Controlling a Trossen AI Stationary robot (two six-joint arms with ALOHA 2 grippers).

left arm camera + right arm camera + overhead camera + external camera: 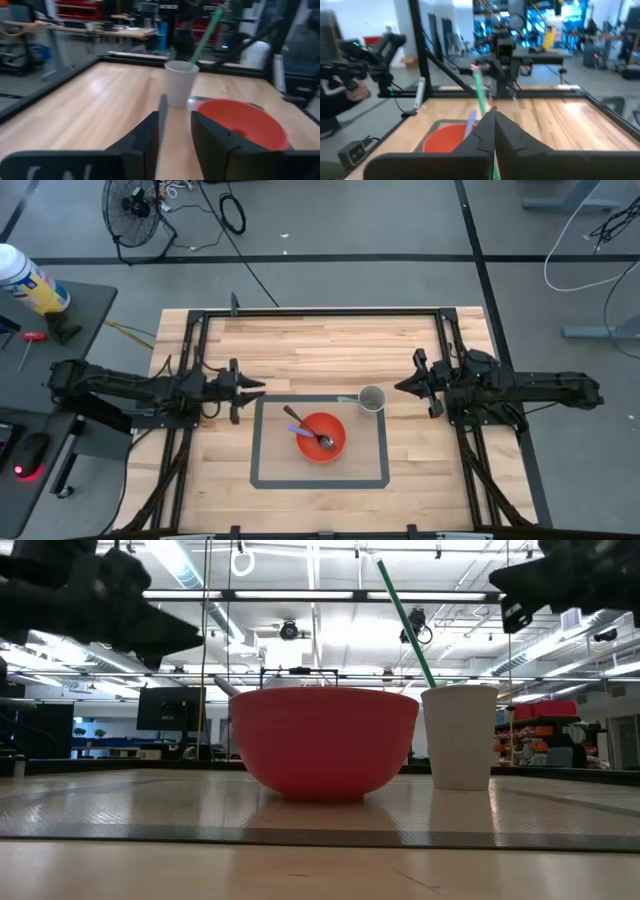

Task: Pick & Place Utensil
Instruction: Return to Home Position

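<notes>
On the wooden table [300, 350], the orange bowl [338, 448] sits in the middle of the gray-edged placemat [320, 482]. A dark utensil [318, 439] lies inside it, and a handle pokes up over the rim on the left arm's side. The gray cup [371, 398] stands upright at the placemat's top right corner, close to the bowl but not touching it. The green straw [405, 620] stands in the cup, leaning toward the left arm's side. The left gripper [262, 390] hangs above the table just outside the placemat's left edge, holding nothing; its fingers [145, 137] are parted by a narrow gap. The right gripper [397, 387] hovers just beside the cup on the far side, its fingers pressed together and empty.
</notes>
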